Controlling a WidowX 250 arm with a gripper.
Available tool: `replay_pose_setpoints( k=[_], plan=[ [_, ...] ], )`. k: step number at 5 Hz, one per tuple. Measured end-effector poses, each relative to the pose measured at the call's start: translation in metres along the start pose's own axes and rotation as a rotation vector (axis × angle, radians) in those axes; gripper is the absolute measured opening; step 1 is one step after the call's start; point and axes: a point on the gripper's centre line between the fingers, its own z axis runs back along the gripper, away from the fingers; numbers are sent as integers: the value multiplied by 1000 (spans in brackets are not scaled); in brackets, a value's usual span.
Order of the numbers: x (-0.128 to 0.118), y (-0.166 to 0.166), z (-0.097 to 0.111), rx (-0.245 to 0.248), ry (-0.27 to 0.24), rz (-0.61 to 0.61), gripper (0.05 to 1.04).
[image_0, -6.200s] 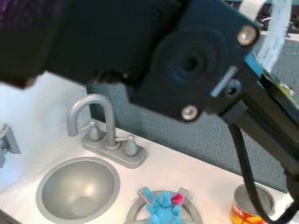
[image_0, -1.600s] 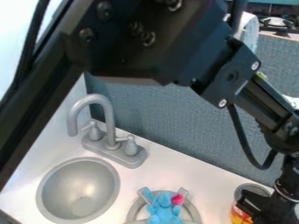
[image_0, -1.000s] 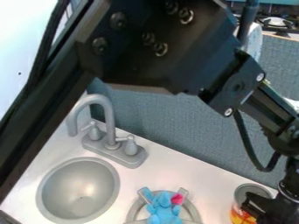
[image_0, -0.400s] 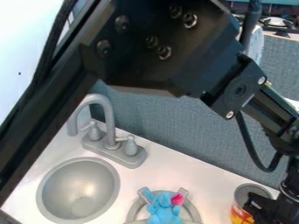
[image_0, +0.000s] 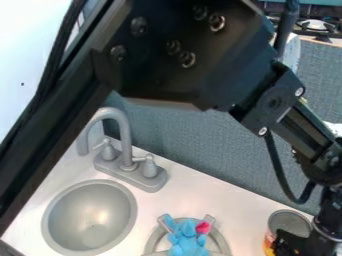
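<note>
The single fixed camera looks from above, at a downward slant, onto the bench (image_0: 220, 192) and toward the grey panel (image_0: 207, 137) behind it. The bench's back edge slopes down toward the right of the frame, so the view meets it at an angle. The robot arm (image_0: 180, 55) is much nearer the lens and looms large across the top and left. The round sink (image_0: 90, 212) at lower left is seen from above into its bowl; past the panel, the upper right corner takes in the background.
</note>
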Motion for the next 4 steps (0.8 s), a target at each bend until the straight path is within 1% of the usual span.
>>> replay_pose_setpoints(
  k=[1, 2, 3, 4],
  plan=[
    [-21, 11, 35, 7, -88, 63, 1004],
    [-51, 28, 46, 55, -74, 149, 1002],
    [-71, 34, 44, 65, -44, 160, 1001],
    [-86, 28, 37, 62, 9, 124, 1001]
  ],
)
